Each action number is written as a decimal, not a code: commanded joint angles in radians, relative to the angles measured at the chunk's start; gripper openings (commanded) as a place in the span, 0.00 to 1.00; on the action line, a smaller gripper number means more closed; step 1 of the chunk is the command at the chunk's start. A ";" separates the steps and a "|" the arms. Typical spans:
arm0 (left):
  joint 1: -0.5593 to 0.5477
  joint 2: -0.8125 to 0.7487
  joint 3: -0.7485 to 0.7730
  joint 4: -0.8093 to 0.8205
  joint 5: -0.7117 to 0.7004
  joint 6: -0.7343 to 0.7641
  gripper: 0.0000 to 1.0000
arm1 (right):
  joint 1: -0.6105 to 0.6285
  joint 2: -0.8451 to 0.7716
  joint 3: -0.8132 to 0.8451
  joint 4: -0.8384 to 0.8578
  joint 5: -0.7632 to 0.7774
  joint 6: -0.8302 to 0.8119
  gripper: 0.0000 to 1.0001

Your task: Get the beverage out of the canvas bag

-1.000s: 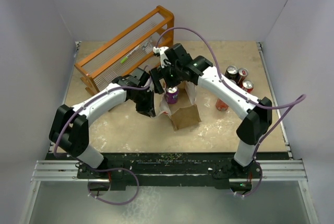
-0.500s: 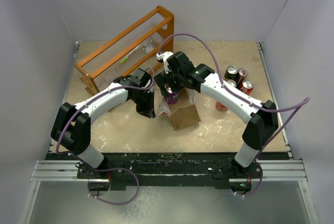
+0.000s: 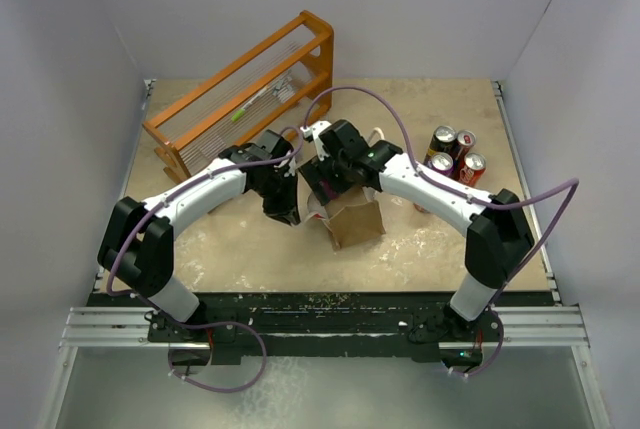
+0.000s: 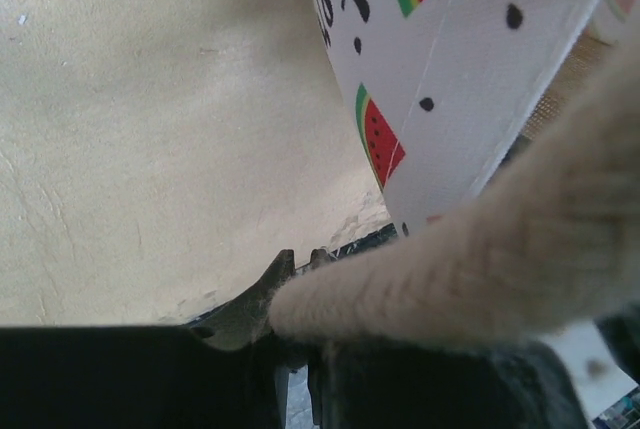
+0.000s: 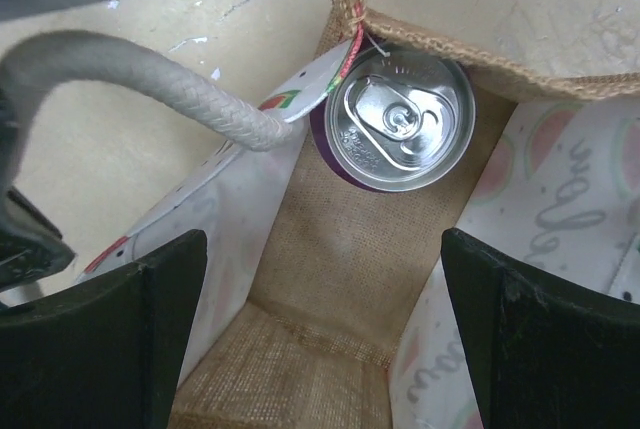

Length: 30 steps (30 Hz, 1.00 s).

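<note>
The canvas bag (image 3: 358, 221) was a small tan burlap tote with white, watermelon-printed side panels, standing open on the counter (image 3: 230, 249). The left fingers (image 4: 243, 314) sat low at the bag's left side, clenched on its white rope loop handle (image 4: 450, 279). The right fingers (image 5: 110, 339) pointed down over the bag's mouth, spread wide and grasping nothing. Inside the bag, the beverage (image 5: 405, 124), a purple can with a silver top, stood upright in one corner
</note>
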 commanded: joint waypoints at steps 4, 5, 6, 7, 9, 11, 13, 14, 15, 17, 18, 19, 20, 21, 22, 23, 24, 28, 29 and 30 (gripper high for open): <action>-0.008 0.021 0.053 0.013 0.009 0.036 0.00 | -0.011 0.029 -0.041 0.142 0.031 0.020 1.00; -0.008 0.022 0.059 0.009 0.009 0.039 0.00 | -0.013 0.035 -0.041 0.147 0.027 0.022 1.00; -0.008 0.021 0.064 0.004 0.007 0.043 0.00 | -0.014 0.040 -0.047 0.157 0.030 0.026 1.00; -0.008 0.020 0.067 0.000 0.004 0.047 0.00 | -0.015 0.044 -0.056 0.173 0.039 0.030 1.00; -0.006 0.019 0.076 -0.012 -0.005 0.053 0.00 | -0.028 0.053 -0.067 0.195 0.053 0.047 1.00; -0.006 0.016 0.080 -0.017 -0.008 0.057 0.00 | -0.044 0.069 -0.062 0.203 0.047 0.061 1.00; -0.006 0.011 0.079 -0.017 -0.011 0.058 0.00 | -0.058 0.090 -0.049 0.207 0.037 0.070 1.00; -0.006 0.012 0.078 -0.018 -0.011 0.058 0.00 | -0.062 0.100 -0.041 0.207 0.031 0.072 1.00; -0.006 0.012 0.078 -0.018 -0.012 0.060 0.00 | -0.064 0.111 -0.033 0.207 0.026 0.071 1.00; -0.005 0.014 0.078 -0.017 -0.008 0.060 0.00 | -0.064 0.133 -0.013 0.203 0.025 0.071 1.00; -0.005 0.015 0.079 -0.016 -0.006 0.060 0.00 | -0.065 0.144 -0.005 0.199 0.025 0.071 1.00; -0.005 0.015 0.079 -0.016 -0.006 0.060 0.00 | -0.066 0.155 0.005 0.196 0.026 0.071 1.00; -0.005 0.016 0.079 -0.014 -0.006 0.061 0.00 | -0.066 0.164 0.013 0.191 0.028 0.069 1.00; -0.005 0.017 0.080 -0.014 -0.005 0.061 0.00 | -0.066 0.171 0.021 0.186 0.034 0.068 1.00; -0.004 0.020 0.080 -0.014 -0.003 0.063 0.00 | -0.066 0.179 0.027 0.181 0.039 0.063 0.99; -0.005 0.020 0.080 -0.014 -0.002 0.063 0.00 | -0.065 0.184 0.034 0.175 0.045 0.056 0.99; -0.005 0.022 0.080 -0.013 0.001 0.065 0.00 | -0.066 0.190 0.039 0.168 0.052 0.047 0.99; -0.005 0.032 0.076 -0.006 0.010 0.067 0.00 | -0.065 0.203 0.050 0.156 0.069 0.007 0.98; -0.004 0.034 0.076 -0.004 0.010 0.068 0.00 | -0.066 0.205 0.048 0.159 0.076 -0.001 0.97; -0.005 0.037 0.077 -0.004 0.010 0.068 0.00 | -0.066 0.207 0.047 0.161 0.083 -0.007 0.97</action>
